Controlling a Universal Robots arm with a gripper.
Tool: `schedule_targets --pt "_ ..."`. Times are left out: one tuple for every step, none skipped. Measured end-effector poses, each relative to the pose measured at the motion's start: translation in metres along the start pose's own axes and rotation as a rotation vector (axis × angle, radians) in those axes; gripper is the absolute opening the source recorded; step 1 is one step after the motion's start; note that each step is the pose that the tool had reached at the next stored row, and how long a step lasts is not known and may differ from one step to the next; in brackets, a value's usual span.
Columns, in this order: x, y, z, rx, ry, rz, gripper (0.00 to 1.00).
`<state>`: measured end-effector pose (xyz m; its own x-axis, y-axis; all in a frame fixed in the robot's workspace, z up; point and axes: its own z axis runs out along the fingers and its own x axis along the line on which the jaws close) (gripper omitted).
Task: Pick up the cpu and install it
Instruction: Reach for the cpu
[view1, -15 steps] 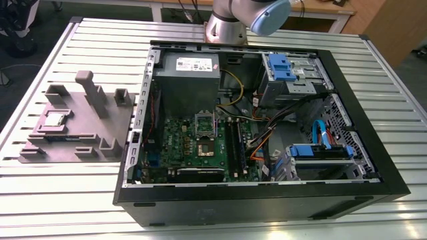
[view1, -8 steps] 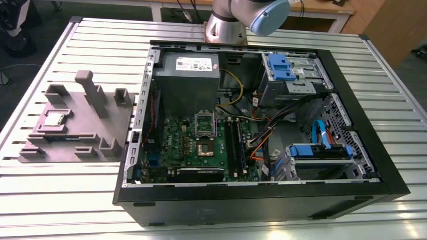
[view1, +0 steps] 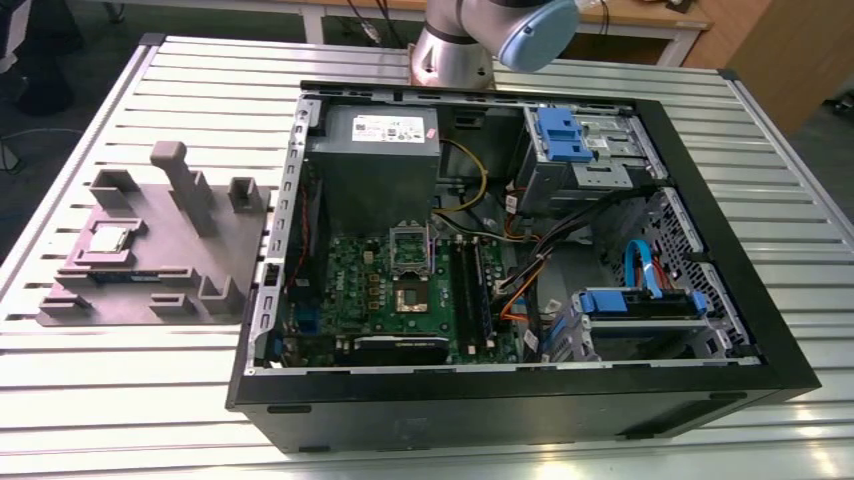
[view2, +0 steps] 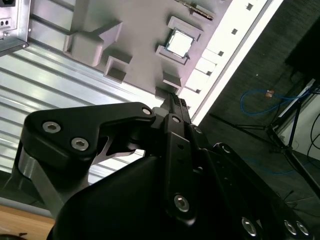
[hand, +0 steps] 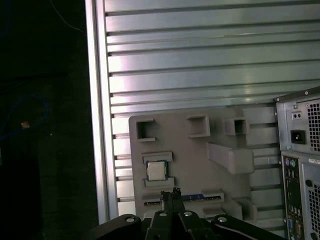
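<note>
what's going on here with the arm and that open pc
A grey-and-blue robot arm is going for the small silver square cpu, which lies in its slot on the grey moulded holder beside the open black computer case. In the first wrist view the gripper hangs over the holder near the cpu, not touching it, holding nothing.

Silver cpu (view1: 107, 239), grey tray (view1: 220, 255)

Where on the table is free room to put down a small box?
Bare table: the wide patch at the exterior view's lower left, bordered by the fixture, the case and the table edge; another beyond the fixture, at the upper left corner. Narrow between fixture and case. The fixture is crowded with posts and the cpu.
</note>
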<state>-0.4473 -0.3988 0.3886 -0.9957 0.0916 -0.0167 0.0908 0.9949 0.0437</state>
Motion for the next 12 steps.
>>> schedule_targets --pt "0.002 -0.0002 0.0001 0.0001 0.0 0.0 0.1" --pt "0.003 -0.0003 0.0002 0.0 0.0001 0.0 0.1" --pt "0.0031 -0.0003 0.0001 0.0 0.0 0.0 0.1" --pt "0.0033 -0.0003 0.0001 0.0 0.0 0.0 0.1" --pt "0.0036 -0.0003 0.0001 0.0 0.0 0.0 0.1" --pt "0.0039 -0.0004 0.0001 0.0 0.0 0.0 0.1" --pt "0.0041 -0.0004 0.0001 0.0 0.0 0.0 0.1" --pt "0.0044 -0.0004 0.0001 0.0 0.0 0.0 0.1" --pt "0.0046 -0.0004 0.0001 0.0 0.0 0.0 0.1" --pt "0.0049 -0.0004 0.0001 0.0 0.0 0.0 0.1" --pt "0.0051 -0.0004 0.0002 0.0 0.0 0.0 0.1" --pt "0.0053 -0.0005 0.0002 0.0 -0.0001 0.0 0.1"
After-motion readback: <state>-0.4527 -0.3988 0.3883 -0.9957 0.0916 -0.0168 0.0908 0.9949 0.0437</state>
